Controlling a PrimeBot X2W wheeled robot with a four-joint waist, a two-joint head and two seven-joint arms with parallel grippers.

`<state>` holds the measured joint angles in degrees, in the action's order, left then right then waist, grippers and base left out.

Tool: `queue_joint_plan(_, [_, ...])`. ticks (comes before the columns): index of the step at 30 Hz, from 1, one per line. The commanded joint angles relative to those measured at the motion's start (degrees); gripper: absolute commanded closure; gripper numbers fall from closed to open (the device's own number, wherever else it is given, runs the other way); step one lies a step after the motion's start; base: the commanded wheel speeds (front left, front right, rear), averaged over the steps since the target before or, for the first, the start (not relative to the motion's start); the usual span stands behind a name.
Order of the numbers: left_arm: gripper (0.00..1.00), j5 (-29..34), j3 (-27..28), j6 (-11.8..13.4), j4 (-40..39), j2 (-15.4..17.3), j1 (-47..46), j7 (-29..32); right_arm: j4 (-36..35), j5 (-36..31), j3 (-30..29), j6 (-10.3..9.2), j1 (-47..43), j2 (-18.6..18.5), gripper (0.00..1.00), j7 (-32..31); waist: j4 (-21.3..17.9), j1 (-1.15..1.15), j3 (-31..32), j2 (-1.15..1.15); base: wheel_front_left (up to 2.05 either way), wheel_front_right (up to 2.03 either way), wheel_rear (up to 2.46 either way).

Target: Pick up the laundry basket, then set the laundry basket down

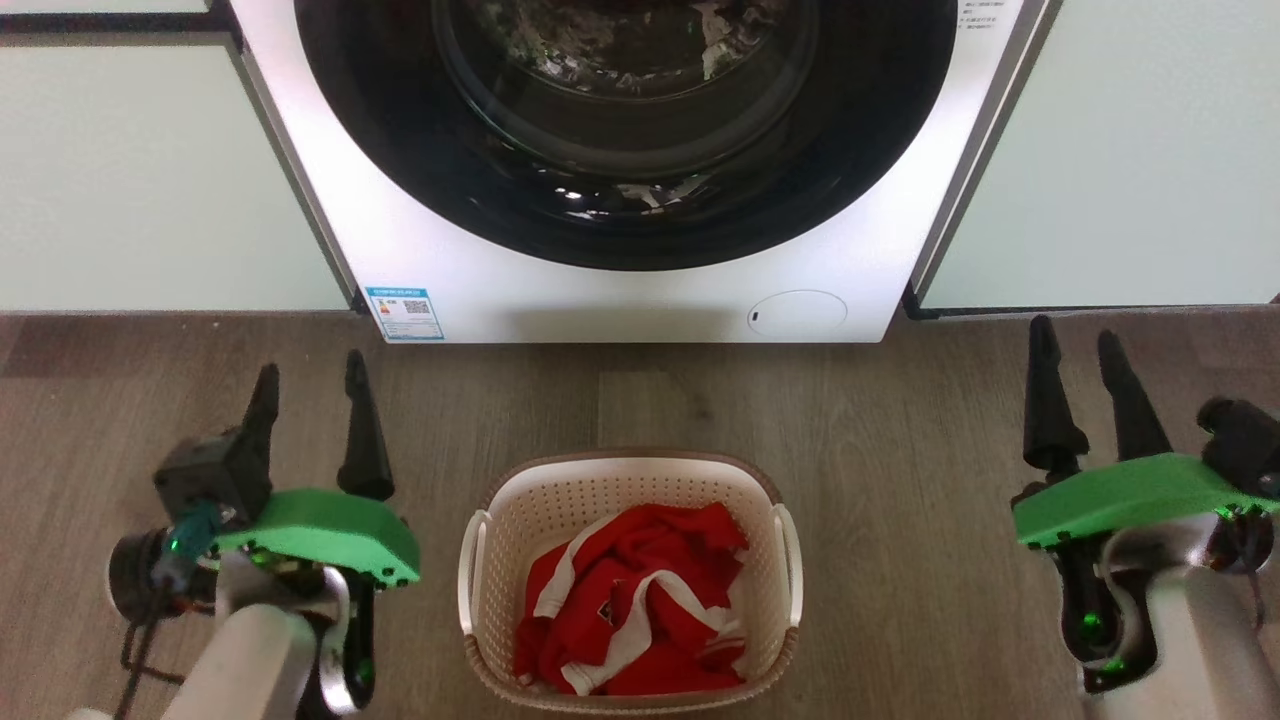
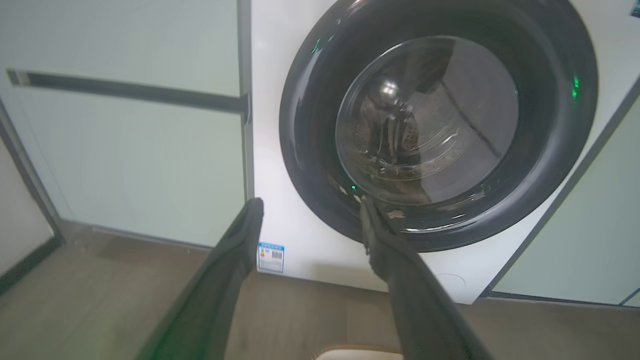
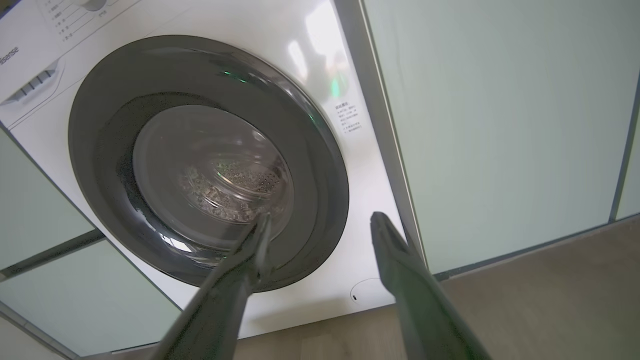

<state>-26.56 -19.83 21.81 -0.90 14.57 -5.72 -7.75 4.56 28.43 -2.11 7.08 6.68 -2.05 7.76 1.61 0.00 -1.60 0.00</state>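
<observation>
**Me:** My left claw (image 1: pixel 311 368) and right claw (image 1: pixel 1075 330) are both hanging spread, pinching nothing, fingers pointing toward the washing machine (image 1: pixel 640 305).

**Partner:** And the laundry basket?

**Me:** The laundry basket (image 1: pixel 600 500) is sitting on the floor (image 1: pixel 900 450) between the two claws, well apart from each, with a red garment (image 1: pixel 630 600) lying inside.

**Partner:** How are you planning the lift?

**Me:** I'm treating it as a two-handed job. I'm thinking of bringing each claw inward and down to its own side, the left handle (image 1: pixel 468 575) and the right handle (image 1: pixel 793 565). Closing on both together should be keeping the basket level and the cloth inside. The perforated walls look thin, so I'm favouring the handles over the rim.

**Partner:** Any room to move?

**Me:** Bare planks are lying open on both sides, so sweeping inward looks free. Ahead, the machine's front is standing near the basket's far rim, with pale panels (image 1: pixel 150 180) flanking it. I'm leaning toward lifting straight up rather than forward.
</observation>
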Motion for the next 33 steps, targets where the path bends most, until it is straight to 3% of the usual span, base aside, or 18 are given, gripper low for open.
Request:
queue_joint_plan(1, [0.0, 2.6, 0.2, 1.8, -2.9, 2.2, -3.3, -1.0, -2.9, -2.2, 0.8, 0.29, 2.4, -0.6, 0.0, 1.0, 0.0, 0.0, 0.0, 0.0, 0.0, 0.0, 0.0])
queue_joint_plan(10, [0.0, 5.7, -5.1, 5.5, -2.1, 4.3, -3.4, -2.4, -2.5, -6.5, 1.9, 0.31, 1.3, -0.7, 0.0, 2.4, 0.0, 0.0, -0.3, 0.0, 0.0, 0.0, 0.0])
queue_joint_plan(24, [0.0, 11.4, -6.4, 4.7, -0.4, 2.3, -2.5, -4.7, -0.6, -15.2, 2.5, 0.36, 0.5, -0.7, 0.0, 4.7, 0.4, 0.0, -1.4, 0.0, 0.0, 0.0, 0.0])
queue_joint_plan(28, [0.0, 12.0, -4.9, 2.6, -2.5, 0.6, -2.0, -5.4, -1.2, -17.6, 2.1, 0.37, 0.8, -0.8, 0.0, 5.4, 0.6, 0.0, -1.6, 0.0, 0.0, 0.0, 0.0])
queue_joint_plan(33, [0.0, 10.6, 1.3, -5.1, -6.0, -3.7, -0.5, -6.2, -2.4, -20.5, 0.7, 0.39, 1.2, -0.8, 0.0, 6.2, 0.7, 0.0, -1.5, 0.0, 0.0, 0.0, 0.0])
